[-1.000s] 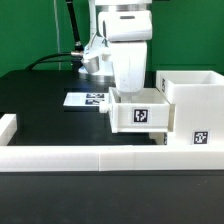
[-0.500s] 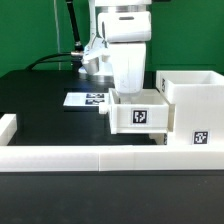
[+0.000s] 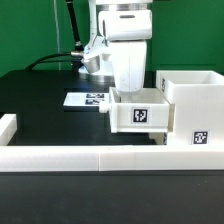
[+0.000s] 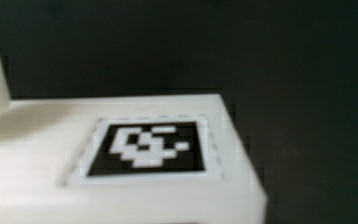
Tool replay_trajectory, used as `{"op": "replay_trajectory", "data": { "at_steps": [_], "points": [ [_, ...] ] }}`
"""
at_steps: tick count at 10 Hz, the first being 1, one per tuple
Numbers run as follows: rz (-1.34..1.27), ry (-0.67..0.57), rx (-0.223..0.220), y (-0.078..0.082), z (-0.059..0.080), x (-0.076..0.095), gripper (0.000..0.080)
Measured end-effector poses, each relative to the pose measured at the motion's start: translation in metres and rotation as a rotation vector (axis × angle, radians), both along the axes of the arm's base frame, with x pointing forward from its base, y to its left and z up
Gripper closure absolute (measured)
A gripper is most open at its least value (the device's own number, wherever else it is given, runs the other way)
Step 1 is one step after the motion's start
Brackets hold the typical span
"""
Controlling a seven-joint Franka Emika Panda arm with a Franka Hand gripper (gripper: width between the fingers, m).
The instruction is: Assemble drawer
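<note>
A small white open-topped tray (image 3: pixel 140 116) with a square tag on its front stands against the side of the large white cube case (image 3: pixel 196 100), which is at the exterior view's right and carries a tag low on its front. My gripper (image 3: pixel 125 93) hangs straight down onto the tray's rear left part. Its fingertips most likely grip the tray wall. The wrist view shows a white tagged face (image 4: pixel 144 148) of the drawer very close and blurred, with no fingers visible. A second tray is not in view.
The marker board (image 3: pixel 87 99) lies flat on the black table behind the tray. Low white wall segments (image 3: pixel 90 158) run across the table, with a short one (image 3: pixel 8 127) at the exterior view's left. Cables hang behind the arm.
</note>
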State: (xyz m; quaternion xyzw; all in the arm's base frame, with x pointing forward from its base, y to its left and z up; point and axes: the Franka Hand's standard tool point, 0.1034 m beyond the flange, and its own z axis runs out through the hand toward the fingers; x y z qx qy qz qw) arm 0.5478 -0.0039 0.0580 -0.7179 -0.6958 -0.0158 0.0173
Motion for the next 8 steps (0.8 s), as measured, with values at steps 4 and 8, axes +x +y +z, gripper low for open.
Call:
{"op": "replay_trajectory", "data": {
  "at_steps": [4, 8],
  "points": [
    [0.007, 0.003, 0.0, -0.0015, -0.0013, -0.0018, 0.0758],
    [0.014, 0.004, 0.004, 0.0078, -0.0023, -0.0011, 0.0758]
  ]
}}
